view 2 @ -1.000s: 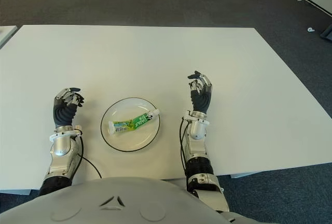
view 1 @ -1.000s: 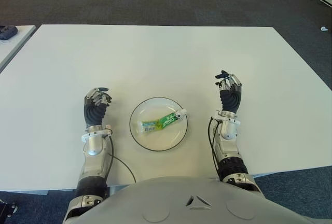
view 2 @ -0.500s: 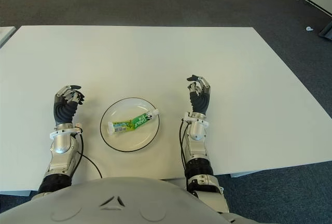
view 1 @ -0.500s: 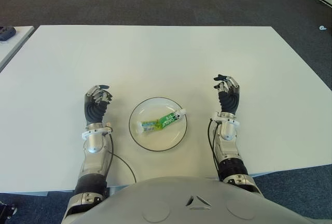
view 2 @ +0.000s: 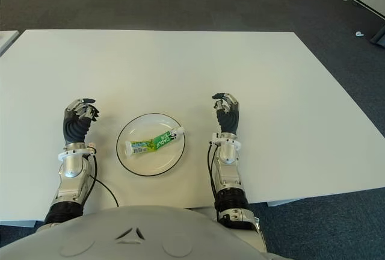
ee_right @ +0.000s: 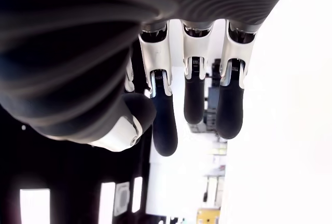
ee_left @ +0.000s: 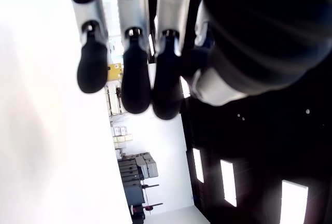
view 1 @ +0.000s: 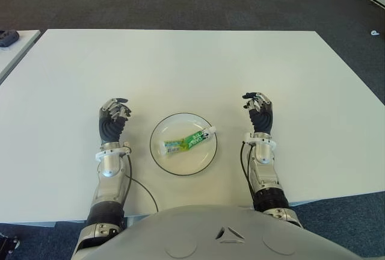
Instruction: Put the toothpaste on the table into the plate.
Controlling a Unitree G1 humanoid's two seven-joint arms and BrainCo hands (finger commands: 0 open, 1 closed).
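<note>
A green and white toothpaste tube lies aslant inside the round white plate, its cap end toward the plate's right rim. My left hand stands left of the plate, fingers loosely curled and holding nothing. To the right of the plate is my right hand, its fingers relaxed and empty. Neither hand touches the plate or the tube.
The white table stretches far beyond the plate. A second white table's corner with a dark object shows at the far left. Dark carpet surrounds the tables.
My right hand has drawn back toward me and slightly left, lower than a second ago. The left hand has barely shifted. Tube and plate have not moved.
</note>
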